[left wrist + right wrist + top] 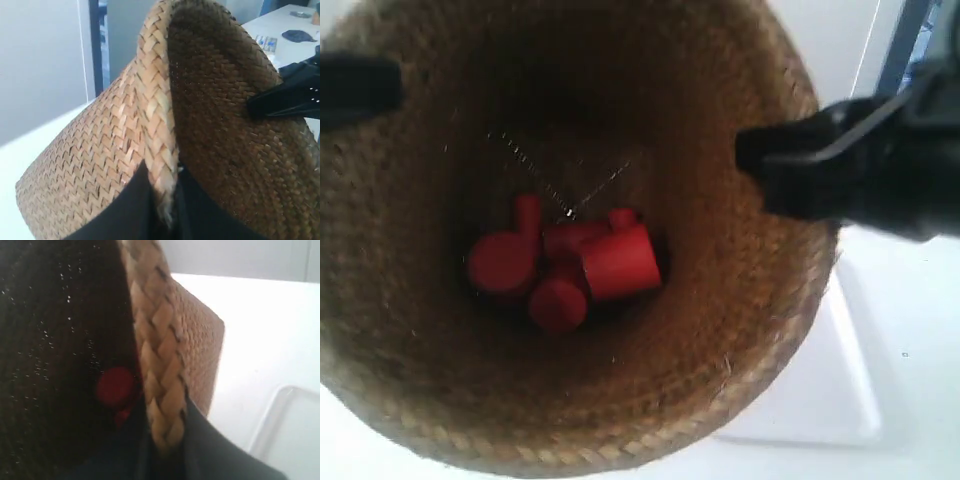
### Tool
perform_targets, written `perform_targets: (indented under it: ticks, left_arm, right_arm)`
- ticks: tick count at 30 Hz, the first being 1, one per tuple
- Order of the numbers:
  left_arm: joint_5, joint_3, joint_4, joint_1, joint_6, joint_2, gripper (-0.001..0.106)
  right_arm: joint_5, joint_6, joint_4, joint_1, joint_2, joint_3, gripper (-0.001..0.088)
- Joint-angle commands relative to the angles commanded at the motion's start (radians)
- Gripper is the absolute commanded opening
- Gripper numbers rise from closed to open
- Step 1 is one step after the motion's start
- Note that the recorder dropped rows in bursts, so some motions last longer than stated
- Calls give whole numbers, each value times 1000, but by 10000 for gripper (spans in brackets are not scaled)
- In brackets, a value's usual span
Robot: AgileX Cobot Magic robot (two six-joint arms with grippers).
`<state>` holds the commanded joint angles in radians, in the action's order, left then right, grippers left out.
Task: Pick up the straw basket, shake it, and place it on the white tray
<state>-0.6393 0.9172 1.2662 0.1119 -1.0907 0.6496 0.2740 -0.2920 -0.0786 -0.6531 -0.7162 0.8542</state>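
**Exterior view blurred and crowded; wrist cameras pressed against weave**

Much is cut off. In the exterior view the large round brown woven straw basket [720, 350] overflows the picture, and its rim is lost at several edges. The arm at the exterior view's left [360, 85] shows only as a black stub at the rim. The arm at the exterior view's right [800, 165] is a soft dark mass lapping over the rim. On the basket floor, well below both pairs of jaws, small red cylinders [615, 262] lie in an overlapping heap that is too blurred to count.

The left gripper [164, 197] has its jaws closed on the braided rim, with one black finger on the outer wall and one inside. The right gripper [167, 442] is dark and out of focus, but it pinches the opposite rim the same way.

The basket's wall is a tight herringbone weave, tan outside and shadowed inside, under a thick plaited edge.

On the outer-finger side of the right gripper, past the basket wall, only a rounded corner of the flat glossy white tray [292, 430] shows. Whether the basket's base touches anything cannot be told.
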Motion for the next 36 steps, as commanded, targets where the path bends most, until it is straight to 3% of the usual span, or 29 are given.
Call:
perform_targets:
  ticks: [3, 5, 9, 12, 15, 17, 20, 23, 27, 30, 33, 36]
  left_arm:
    - [47, -126, 5, 0, -4, 61, 0]
    - [13, -174, -10, 0, 11, 102, 0]
    - [-91, -72, 24, 0, 46, 19, 0]
    - [27, -40, -21, 0, 42, -27, 0]
    - [146, -139, -15, 0, 46, 24, 0]
    - [95, -132, -18, 0, 43, 46, 0]
    - [-26, -10, -43, 0, 45, -6, 0]
    - [-44, 15, -65, 0, 76, -30, 0]
    - [48, -138, -45, 0, 74, 47, 0]
    - [-15, -69, 46, 0, 39, 24, 0]
    - [-50, 6, -15, 0, 43, -11, 0]
    - [-37, -55, -70, 0, 76, 7, 0]
  right_arm:
    - [-93, 0, -128, 21, -95, -107, 0]
    - [-62, -21, -125, 35, -160, -121, 0]
    - [59, -21, -22, 2, -49, -4, 0]
    - [-19, -20, -113, -7, 27, 3, 0]
    - [-25, -59, -196, 13, -66, -78, 0]
    - [72, -60, -169, 15, -124, -61, 0]
    - [266, 30, -28, -6, -72, 43, 0]
    - [201, 62, 0, -15, 1, 72, 0]
    - [5, 62, -125, -13, -67, -61, 0]
    - [119, 76, 1, -24, -66, 13, 0]
    - [139, 115, 96, -35, 6, 81, 0]
    - [120, 143, 40, -34, 9, 36, 0]
